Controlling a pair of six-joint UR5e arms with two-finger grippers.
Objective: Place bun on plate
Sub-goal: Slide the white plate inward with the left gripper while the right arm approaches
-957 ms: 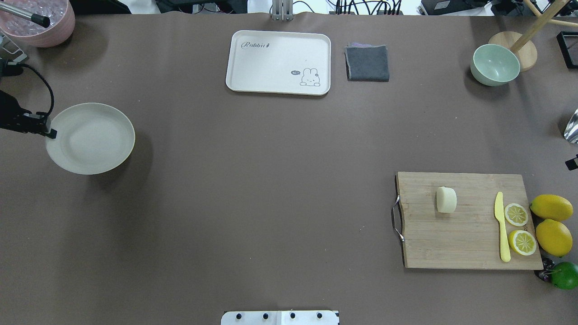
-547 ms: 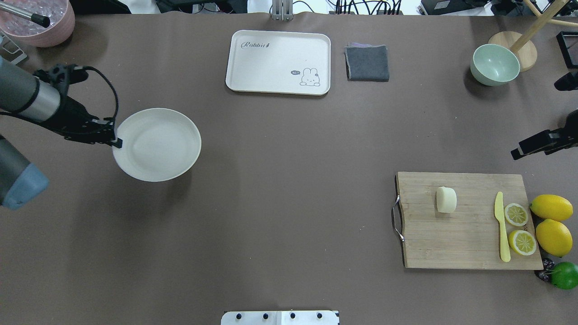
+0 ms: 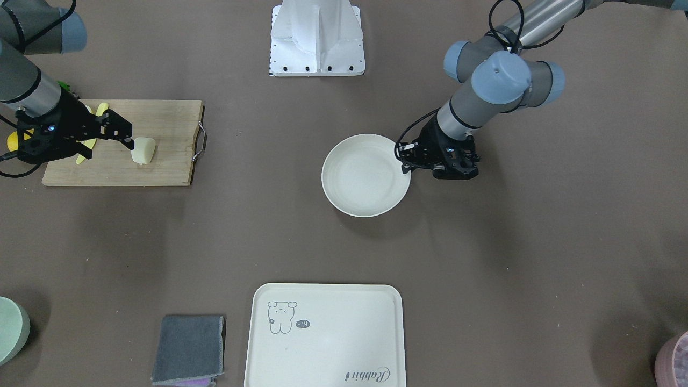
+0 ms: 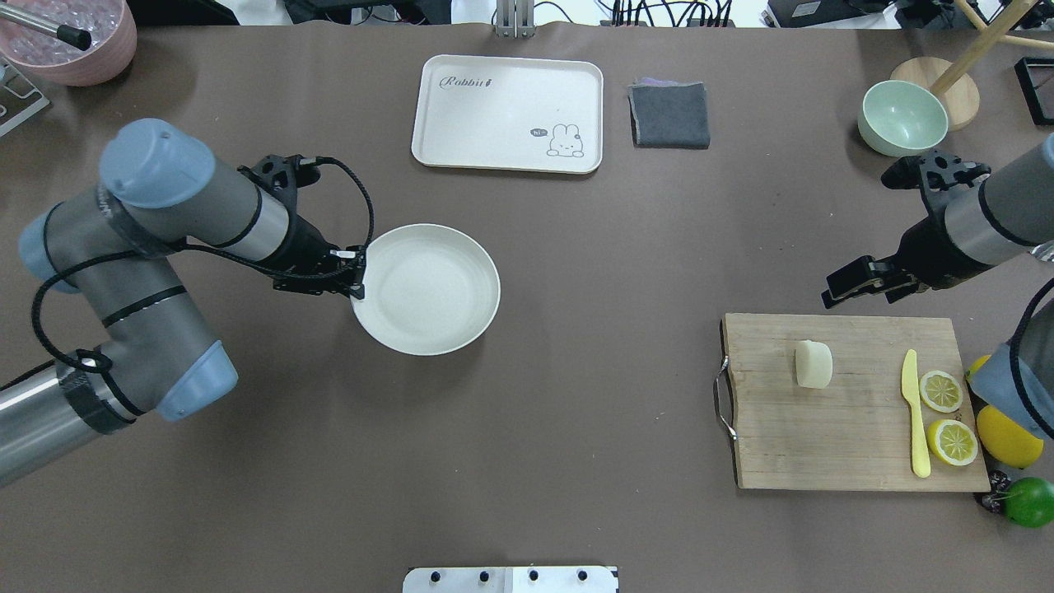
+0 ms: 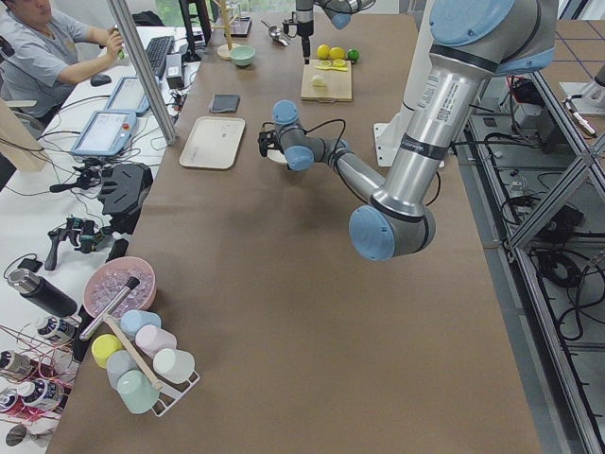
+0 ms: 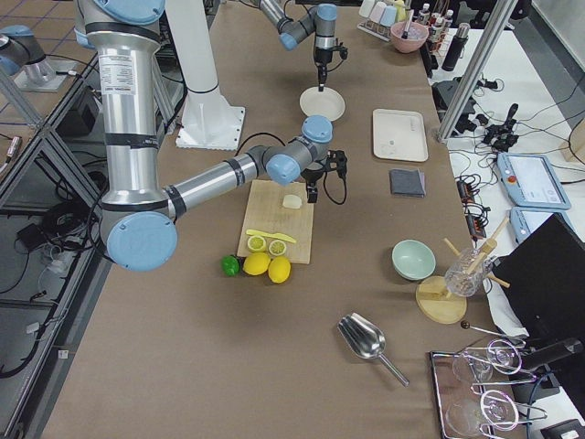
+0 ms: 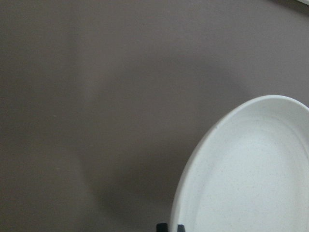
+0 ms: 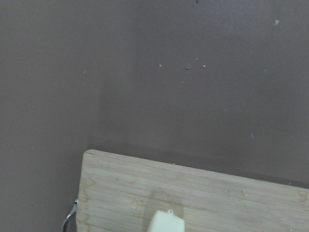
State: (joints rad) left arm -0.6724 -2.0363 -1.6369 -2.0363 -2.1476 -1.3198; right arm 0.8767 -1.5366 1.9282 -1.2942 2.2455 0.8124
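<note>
The off-white plate [image 4: 426,288] hangs just above the brown table, left of its middle, and casts a shadow below. My left gripper [image 4: 357,282] is shut on its left rim; its fingertips [image 7: 169,227] show at the rim in the left wrist view. The pale bun [image 4: 813,365] lies on a wooden cutting board [image 4: 823,436] at the right. My right gripper [image 4: 830,296] hovers over the board's far edge, a little beyond the bun, and looks open with nothing in it. In the right wrist view the bun [image 8: 166,223] shows at the bottom edge.
A yellow knife [image 4: 916,412], two lemon slices [image 4: 941,391], lemons [image 4: 1009,436] and a lime [image 4: 1029,502] sit at the board's right end. A cream tray [image 4: 509,114], a grey cloth [image 4: 670,115] and a green bowl [image 4: 902,118] line the far side.
The left arm has carried the plate rightward from the table's left edge toward its middle. The right arm has come in from the right edge to the board's far side.
</note>
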